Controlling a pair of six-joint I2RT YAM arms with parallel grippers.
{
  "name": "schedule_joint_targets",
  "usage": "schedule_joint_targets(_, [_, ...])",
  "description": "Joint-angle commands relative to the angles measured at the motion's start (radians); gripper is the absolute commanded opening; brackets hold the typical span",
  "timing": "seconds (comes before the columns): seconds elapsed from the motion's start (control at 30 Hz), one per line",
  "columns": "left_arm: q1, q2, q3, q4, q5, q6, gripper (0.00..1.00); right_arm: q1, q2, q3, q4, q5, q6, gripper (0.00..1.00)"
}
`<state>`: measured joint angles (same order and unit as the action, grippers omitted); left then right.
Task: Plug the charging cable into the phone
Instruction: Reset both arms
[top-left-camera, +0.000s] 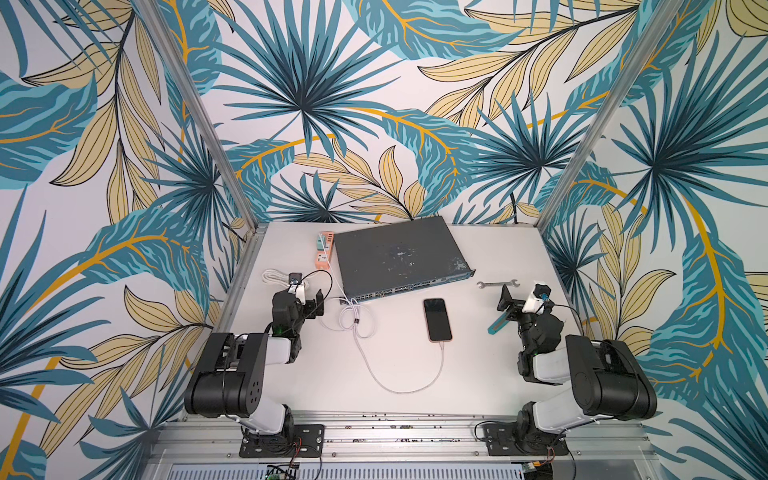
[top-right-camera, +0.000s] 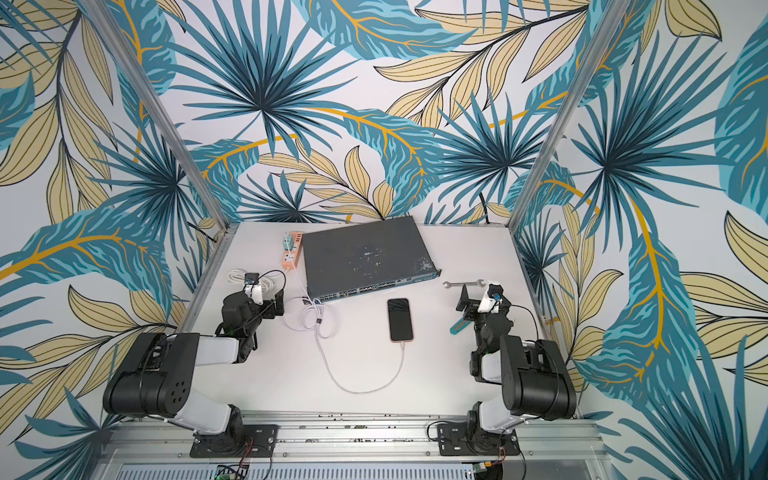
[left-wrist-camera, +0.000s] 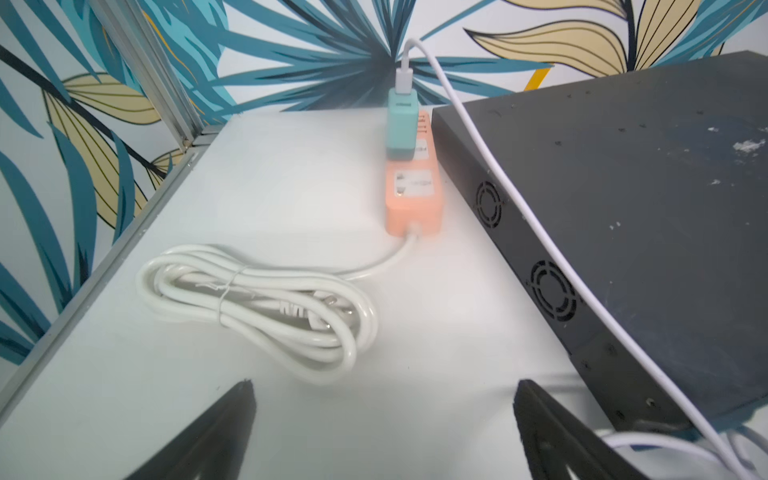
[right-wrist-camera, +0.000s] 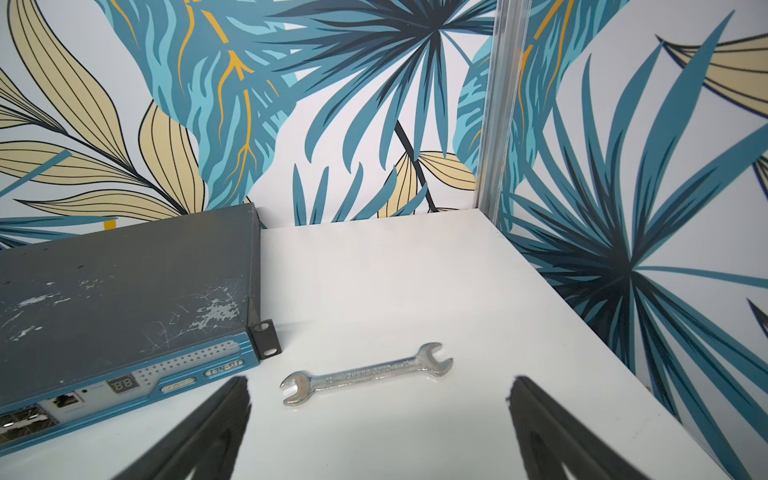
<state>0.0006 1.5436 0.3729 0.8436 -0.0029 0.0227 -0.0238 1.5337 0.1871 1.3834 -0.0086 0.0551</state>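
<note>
The phone lies flat and face up, screen dark, near the middle of the white table. In both top views it sits just in front of the grey switch, between the two arms. The cable rises from a teal charger plugged into a peach strip and drapes over a corner of the switch. It then drops into loose coils bound by a dark tie, between the left arm and the phone. From there it sweeps in a wide loop toward the robot's side of the table and back to the phone's near end, where its white tip touches the rim. Whether the tip is fully seated cannot be told from above. The left gripper hovers over bare table beside the switch, jaws spread wide and empty. A bundled white cord lies ahead of it, and the cable's coils lie just beside it. The right gripper likewise stands wide open and holds nothing, well apart from the phone. A steel wrench lies on the table just ahead of it. A teal knife lies partly hidden under the right arm.
</note>
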Motion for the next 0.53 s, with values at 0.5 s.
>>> schedule_joint_targets(0.5, [-0.011,0.016,0.003,0.110,0.046,0.046,1.00,-0.004,-0.002,-0.048,0.133,0.061,0.014,1.00])
